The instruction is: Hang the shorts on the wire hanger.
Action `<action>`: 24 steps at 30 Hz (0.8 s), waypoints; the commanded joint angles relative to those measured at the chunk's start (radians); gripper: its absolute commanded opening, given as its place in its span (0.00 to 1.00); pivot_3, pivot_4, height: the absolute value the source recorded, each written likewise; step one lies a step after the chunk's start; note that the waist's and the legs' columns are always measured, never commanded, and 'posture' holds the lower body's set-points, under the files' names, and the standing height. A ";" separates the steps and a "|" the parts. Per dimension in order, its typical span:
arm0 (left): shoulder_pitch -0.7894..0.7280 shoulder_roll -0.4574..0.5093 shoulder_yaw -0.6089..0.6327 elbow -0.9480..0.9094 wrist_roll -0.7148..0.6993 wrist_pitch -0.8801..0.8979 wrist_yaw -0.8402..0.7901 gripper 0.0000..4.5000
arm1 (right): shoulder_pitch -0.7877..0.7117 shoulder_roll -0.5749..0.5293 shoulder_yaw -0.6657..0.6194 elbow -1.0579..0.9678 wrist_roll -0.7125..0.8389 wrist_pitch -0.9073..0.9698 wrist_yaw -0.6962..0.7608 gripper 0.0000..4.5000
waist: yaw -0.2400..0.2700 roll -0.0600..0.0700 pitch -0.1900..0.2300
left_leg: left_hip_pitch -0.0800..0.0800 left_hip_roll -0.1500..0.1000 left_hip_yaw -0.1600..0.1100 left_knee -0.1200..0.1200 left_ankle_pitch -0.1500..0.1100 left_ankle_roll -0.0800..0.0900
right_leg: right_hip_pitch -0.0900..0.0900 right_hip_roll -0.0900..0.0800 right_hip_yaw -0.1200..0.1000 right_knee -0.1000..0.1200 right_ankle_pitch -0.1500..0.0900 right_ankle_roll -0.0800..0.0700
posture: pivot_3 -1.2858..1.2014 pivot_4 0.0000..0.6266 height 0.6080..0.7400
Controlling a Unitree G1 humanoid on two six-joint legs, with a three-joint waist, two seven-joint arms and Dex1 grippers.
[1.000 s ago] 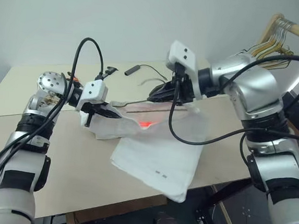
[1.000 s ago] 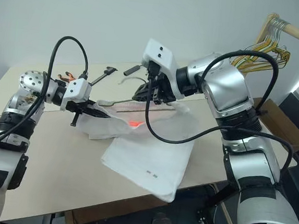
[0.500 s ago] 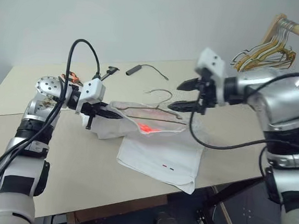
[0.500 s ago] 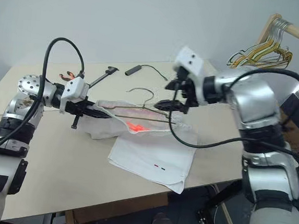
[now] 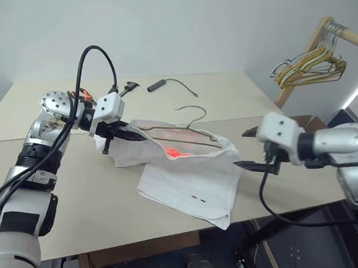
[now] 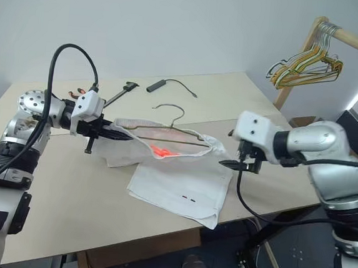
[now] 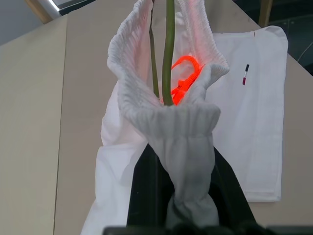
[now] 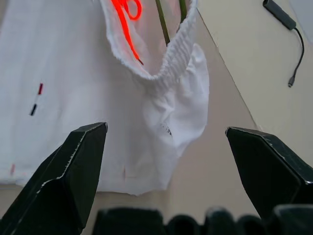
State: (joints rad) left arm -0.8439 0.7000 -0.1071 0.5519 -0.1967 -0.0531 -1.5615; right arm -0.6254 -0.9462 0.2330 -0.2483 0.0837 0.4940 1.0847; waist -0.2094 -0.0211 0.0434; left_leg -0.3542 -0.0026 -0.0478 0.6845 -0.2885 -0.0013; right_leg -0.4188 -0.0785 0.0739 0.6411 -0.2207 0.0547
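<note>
The right gripper (image 5: pixel 251 149) is now standing with its black fingers spread wide and holding nothing, just off the right end of the white thin-fabric shorts with the pink-red cord patch (image 5: pixel 185 172). A second ago it was up over the middle of the waistband, on the garment; half a second ago it was already lifting away open. So it is letting go and pulling back to the right and down, which likely means the right-side threading is done or it is regripping.

The left gripper (image 5: pixel 121 133) is keeping its fingers pinched on the left end of the elastic waistband, same place as before.

The thin grey-olive wire hanger with the curved hook (image 5: pixel 189 123) is sitting inside the stretched waistband, hook poking up, above the beige table (image 5: pixel 86 195).

The shorts are lying partly draped on the table, legs hanging toward the near edge, slightly flatter than earlier. Hanging looks mostly done; lifting is still pending.
</note>
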 commanded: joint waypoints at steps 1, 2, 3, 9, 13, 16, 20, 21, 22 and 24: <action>-0.003 0.015 0.031 -0.041 -0.024 0.008 0.007 0.00 | -0.043 0.050 0.051 0.051 -0.114 -0.080 -0.077 0.99 | 0.002 0.000 0.000 | 0.000 0.000 0.000 0.000 0.000 0.000 | 0.000 0.000 0.000 0.000 0.000 0.000 | 0.46 0.00 1.00; -0.001 0.016 0.031 -0.043 -0.024 0.010 0.007 0.00 | -0.050 0.070 0.063 0.066 -0.130 -0.087 -0.088 0.99 | 0.002 0.000 0.000 | 0.000 0.000 0.000 0.000 0.000 0.000 | 0.000 0.000 0.000 0.000 0.000 0.000 | 0.46 0.00 1.00; 0.001 0.017 0.032 -0.045 -0.024 0.011 0.007 0.00 | -0.055 0.083 0.069 0.077 -0.142 -0.093 -0.093 0.99 | 0.003 0.000 0.000 | 0.000 0.000 0.000 0.000 0.000 0.000 | 0.000 0.000 0.000 0.000 0.000 0.000 | 0.46 0.00 1.00; -0.001 0.018 0.031 -0.045 -0.022 0.011 0.001 0.00 | -0.118 0.205 0.126 0.211 -0.182 -0.152 -0.098 0.96 | 0.002 0.000 0.000 | -0.001 0.000 -0.002 0.000 0.000 0.000 | -0.001 -0.001 0.000 0.000 0.001 -0.001 | 0.46 0.00 1.00; -0.004 0.016 0.029 -0.041 -0.019 0.007 0.002 0.00 | -0.144 0.243 0.130 0.268 -0.164 -0.193 -0.044 0.71 | 0.003 0.000 0.000 | -0.001 0.000 -0.002 0.000 0.000 0.000 | 0.000 0.000 -0.001 0.000 0.001 -0.001 | 0.46 0.00 1.00; 0.003 0.019 0.029 -0.046 -0.018 0.004 0.002 0.00 | -0.162 0.251 0.128 0.291 -0.172 -0.203 -0.018 0.49 | 0.003 0.000 0.000 | -0.001 0.000 -0.003 0.000 0.000 0.000 | 0.000 -0.001 -0.001 0.000 0.001 -0.001 | 0.47 0.00 1.00; 0.016 0.024 0.031 -0.056 -0.019 0.001 0.002 0.00 | -0.175 0.255 0.114 0.302 -0.146 -0.200 0.032 0.19 | 0.003 0.000 0.000 | -0.001 0.000 -0.004 0.000 0.000 0.000 | 0.000 -0.001 -0.001 0.000 0.001 -0.001 | 0.47 0.00 1.00; 0.019 0.025 0.031 -0.058 -0.019 -0.001 0.002 0.00 | -0.176 0.253 0.114 0.304 -0.140 -0.200 0.048 0.11 | 0.002 0.000 0.000 | -0.001 0.000 -0.004 0.000 0.000 0.000 | 0.000 -0.001 -0.001 0.000 0.001 -0.001 | 0.47 0.00 1.00; 0.021 0.025 0.031 -0.059 -0.018 -0.004 0.002 0.00 | -0.177 0.251 0.115 0.305 -0.139 -0.202 0.060 0.03 | 0.001 0.000 0.000 | 0.000 0.000 -0.004 0.000 0.000 0.000 | 0.000 -0.001 -0.001 0.000 0.001 -0.001 | 0.47 0.00 1.00; 0.023 0.022 0.034 -0.059 -0.021 -0.013 0.005 0.00 | -0.177 0.248 0.119 0.310 -0.141 -0.207 0.078 0.01 | 0.002 0.000 0.000 | 0.000 0.000 -0.004 0.000 0.000 0.000 | 0.000 -0.001 0.000 0.000 0.001 -0.001 | 0.47 0.00 1.00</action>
State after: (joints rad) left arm -0.8161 0.7108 -0.1009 0.5238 -0.1973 -0.0493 -1.5617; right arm -0.7754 -0.6940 0.3778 0.0726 -0.0726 0.3081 1.1485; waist -0.2074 -0.0211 0.0434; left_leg -0.3546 -0.0030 -0.0517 0.6846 -0.2884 -0.0014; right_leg -0.4191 -0.0791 0.0733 0.6413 -0.2202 0.0538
